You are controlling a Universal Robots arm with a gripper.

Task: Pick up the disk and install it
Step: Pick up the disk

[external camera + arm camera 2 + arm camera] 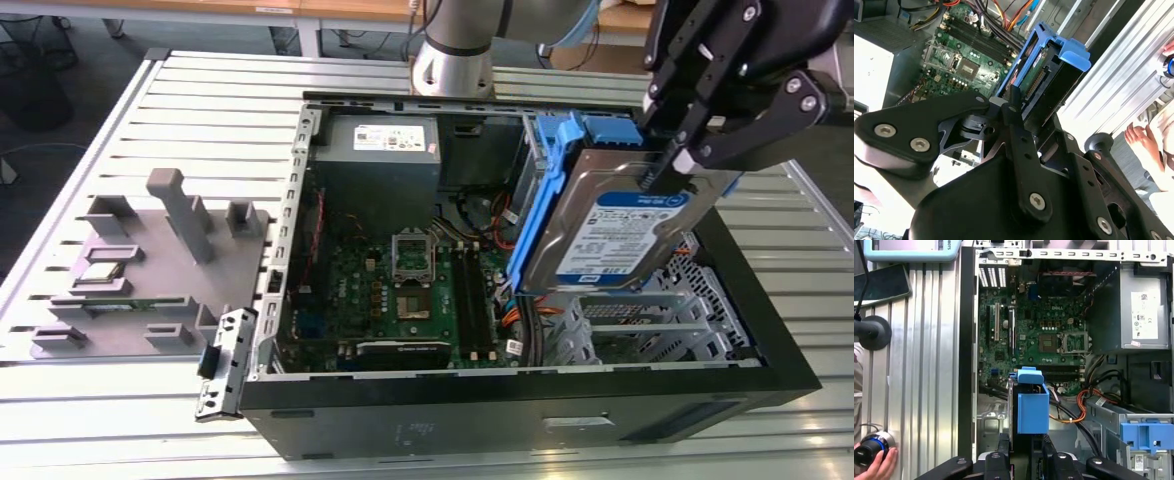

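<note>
My gripper (671,165) is shut on the disk (621,230), a silver hard drive with a blue-and-white label in a blue plastic bracket. It hangs tilted on edge above the open computer case (534,400), over the drive cage on the exterior view's right. In the second wrist view the disk (1041,70) sticks out beyond the black fingers (1013,107), with the motherboard below it. The first wrist view looks along the disk (1032,407), its blue bracket end facing the camera, while the gripper (1024,447) clamps its near end.
Inside the case lie the motherboard (400,280), a grey power supply (380,150) and orange cables (1074,412). Another blue bracket (1146,435) sits in a bay. A grey fixture plate (134,280) lies at the exterior view's left. A person's hand (876,465) rests on a knob.
</note>
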